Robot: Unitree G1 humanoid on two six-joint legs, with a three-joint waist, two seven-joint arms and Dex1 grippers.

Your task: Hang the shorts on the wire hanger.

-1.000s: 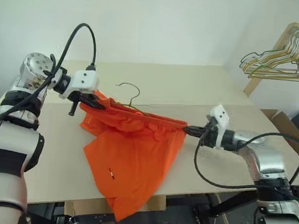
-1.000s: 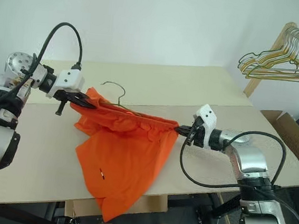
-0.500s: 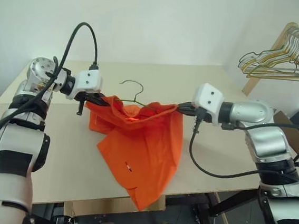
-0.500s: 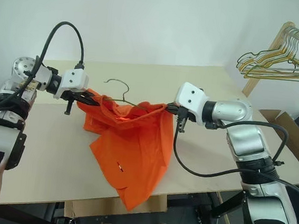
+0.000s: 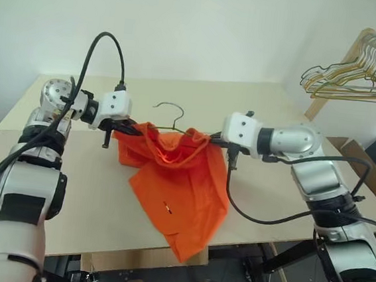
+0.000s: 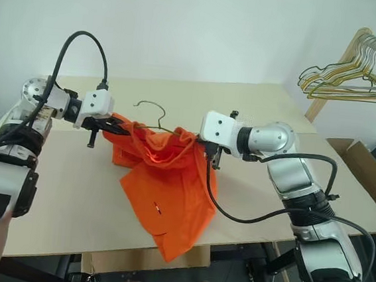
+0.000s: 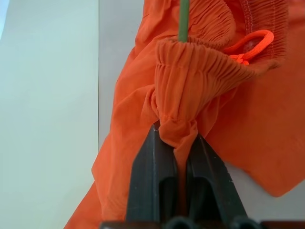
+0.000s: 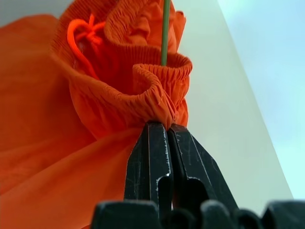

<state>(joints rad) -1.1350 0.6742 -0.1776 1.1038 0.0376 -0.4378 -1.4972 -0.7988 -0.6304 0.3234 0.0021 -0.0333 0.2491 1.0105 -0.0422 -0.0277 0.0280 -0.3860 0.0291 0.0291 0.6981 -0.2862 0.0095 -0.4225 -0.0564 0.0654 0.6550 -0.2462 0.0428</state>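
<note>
Shorts going onto the hanger, not hung yet.
You're holding the shorts (image 5: pixel 174 180) up at frame centre, over the table (image 5: pixel 283 123): left gripper (image 5: pixel 126 128) is clamping one end of the waistband, right gripper (image 5: pixel 216 141) is clamping the other end, both sets of fingers closed on fabric. The hanger (image 5: pixel 171 113) is sitting inside the bunched waistband, hook poking out above. Legs are drooping past the table's near edge. Left to do, I'd say: spreading the waistband along the wire and letting go.
</note>
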